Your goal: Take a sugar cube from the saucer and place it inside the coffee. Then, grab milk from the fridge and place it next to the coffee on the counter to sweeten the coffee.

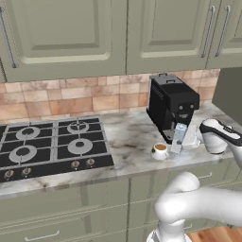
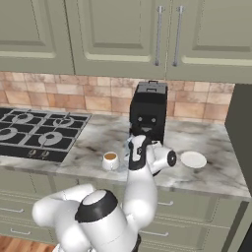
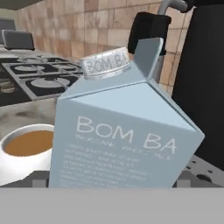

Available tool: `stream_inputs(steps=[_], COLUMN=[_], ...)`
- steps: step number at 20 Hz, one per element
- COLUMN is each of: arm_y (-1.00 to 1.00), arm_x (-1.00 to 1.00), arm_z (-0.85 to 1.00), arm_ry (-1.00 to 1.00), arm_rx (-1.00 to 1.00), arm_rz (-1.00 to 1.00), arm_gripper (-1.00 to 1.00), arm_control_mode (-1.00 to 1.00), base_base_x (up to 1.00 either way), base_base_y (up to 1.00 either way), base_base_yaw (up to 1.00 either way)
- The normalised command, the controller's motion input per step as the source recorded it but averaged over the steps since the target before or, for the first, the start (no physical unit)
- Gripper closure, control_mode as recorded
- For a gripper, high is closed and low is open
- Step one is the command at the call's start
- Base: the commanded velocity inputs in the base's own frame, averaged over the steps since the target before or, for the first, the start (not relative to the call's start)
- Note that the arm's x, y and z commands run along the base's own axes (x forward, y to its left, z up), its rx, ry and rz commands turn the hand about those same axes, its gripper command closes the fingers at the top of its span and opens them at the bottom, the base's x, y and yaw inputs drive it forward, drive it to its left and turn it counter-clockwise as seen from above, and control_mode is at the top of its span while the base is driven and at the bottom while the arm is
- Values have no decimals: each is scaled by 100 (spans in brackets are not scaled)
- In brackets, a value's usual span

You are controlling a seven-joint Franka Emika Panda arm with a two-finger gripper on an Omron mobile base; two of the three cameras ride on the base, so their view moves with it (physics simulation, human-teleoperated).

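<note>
My pincer (image 1: 185, 140) sits low over the counter (image 1: 127, 142), just in front of the black coffee machine (image 1: 171, 106), with its jaws spread wide and gripping nothing; the milk carton (image 3: 118, 131) stands upright between them, very close in my hand camera, its pale blue face printed with white letters and a round silver cap (image 3: 106, 63) on its sloped top. From the left base camera the carton (image 1: 178, 138) stands on the marble just beside the coffee cup (image 1: 159, 151), to its right, at the foot of the machine; whether carton and cup touch I cannot tell. The cup holds brown liquid and shows again at the lower left of my hand camera (image 3: 24, 151), close to the carton's side. From the right base camera my own arm covers most of the carton; the cup (image 2: 110, 160) is to the left of my hand, and the white saucer (image 2: 193, 159) lies flat on the counter to the right, well apart from the cup. The black gas hob (image 1: 49, 146) fills the counter's left part.
</note>
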Motion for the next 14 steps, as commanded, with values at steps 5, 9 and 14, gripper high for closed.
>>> stream_inputs(steps=[5,9,14], arm_y=[0,0,0], arm_x=[-5,-2,0], arm_z=[0,0,0], arm_ry=[-18,-15,-8], arm_rx=[-9,-11,-6], arm_rz=[0,0,0], arm_gripper=[-100,-100,-100], arm_control_mode=[-100,-100,-100], base_base_x=[0,0,0], base_base_y=[0,0,0], base_base_yaw=[0,0,0])
